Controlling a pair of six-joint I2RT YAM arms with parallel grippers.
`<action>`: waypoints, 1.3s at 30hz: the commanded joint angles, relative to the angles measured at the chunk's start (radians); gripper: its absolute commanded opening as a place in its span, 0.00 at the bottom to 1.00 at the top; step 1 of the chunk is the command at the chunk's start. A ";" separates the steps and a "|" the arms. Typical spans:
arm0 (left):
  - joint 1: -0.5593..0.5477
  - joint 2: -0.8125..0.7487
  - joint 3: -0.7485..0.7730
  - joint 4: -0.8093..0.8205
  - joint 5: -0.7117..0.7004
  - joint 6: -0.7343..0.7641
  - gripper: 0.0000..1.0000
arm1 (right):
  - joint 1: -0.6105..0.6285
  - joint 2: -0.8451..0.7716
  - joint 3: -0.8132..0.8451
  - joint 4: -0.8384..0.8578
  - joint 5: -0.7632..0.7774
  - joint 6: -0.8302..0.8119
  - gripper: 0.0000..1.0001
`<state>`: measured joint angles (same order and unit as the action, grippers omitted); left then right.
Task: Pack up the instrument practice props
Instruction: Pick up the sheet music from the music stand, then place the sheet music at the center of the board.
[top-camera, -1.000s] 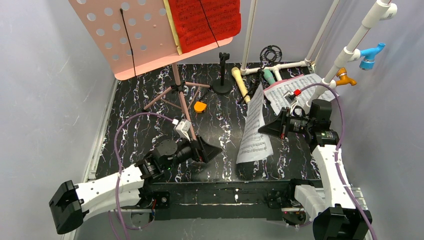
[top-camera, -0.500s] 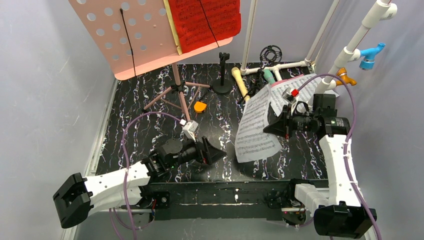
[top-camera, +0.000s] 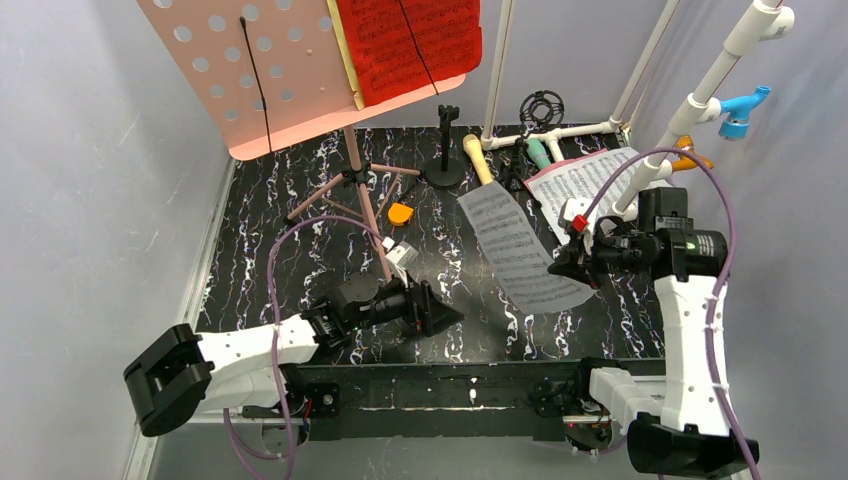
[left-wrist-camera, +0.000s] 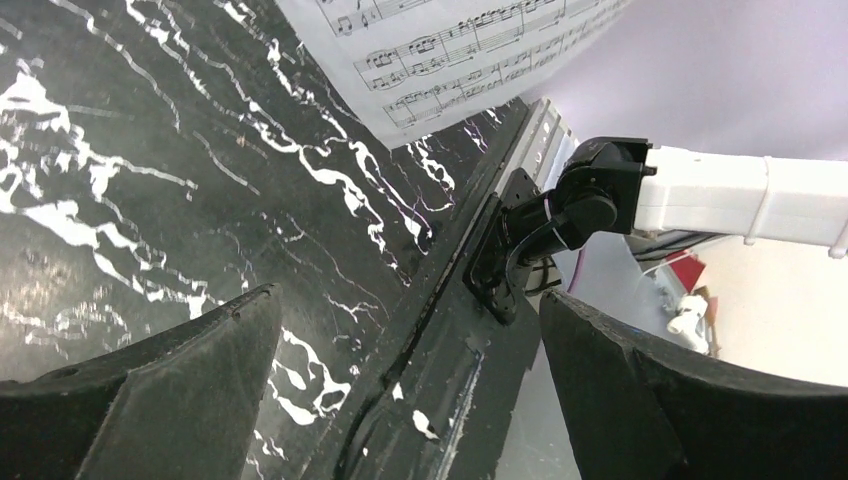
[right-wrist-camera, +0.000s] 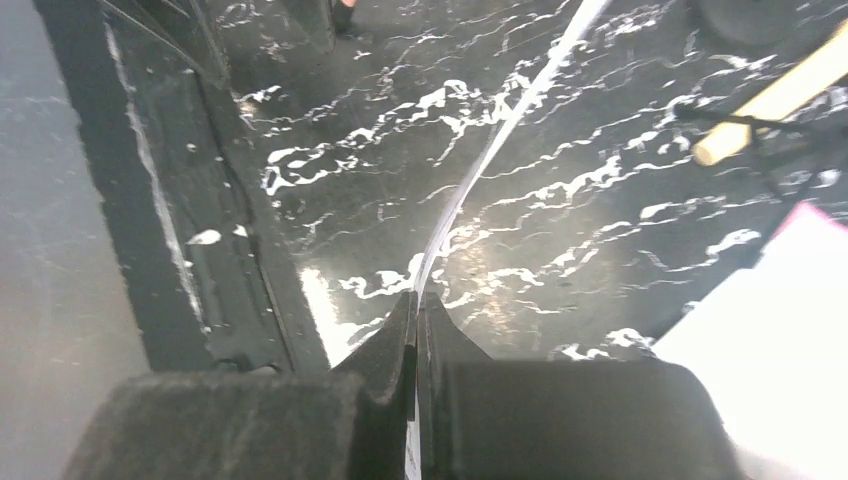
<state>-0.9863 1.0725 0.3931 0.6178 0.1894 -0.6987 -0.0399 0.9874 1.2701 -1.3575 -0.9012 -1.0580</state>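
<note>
Looking from above, the right gripper (top-camera: 566, 262) pinches one edge of a white music sheet (top-camera: 520, 245), which fans out ahead of it over the table (top-camera: 260, 200). A beige microphone (top-camera: 480, 162) lies just past the sheet's far corner. The left gripper (top-camera: 440, 315) is spread wide, holding nothing. Its wrist camera shows the sheet's corner well ahead of the parted fingers. The right wrist camera shows the paper edge-on, running out from tightly closed jaws. Gripped by one thin edge, it could slip out, or crease if the loose end drags.
</note>
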 joint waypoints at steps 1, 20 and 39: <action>-0.005 0.053 0.058 0.148 0.053 0.162 1.00 | -0.005 -0.056 0.105 -0.051 0.059 -0.118 0.01; -0.005 0.060 0.096 0.470 -0.166 0.272 0.93 | -0.010 -0.033 0.204 0.137 -0.305 0.378 0.01; -0.002 0.004 0.029 0.657 -0.215 0.175 0.85 | -0.045 -0.099 -0.049 0.457 -0.390 0.785 0.01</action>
<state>-0.9867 1.0885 0.4004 1.2213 -0.0189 -0.5117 -0.0792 0.9176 1.2533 -0.9401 -1.2995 -0.3084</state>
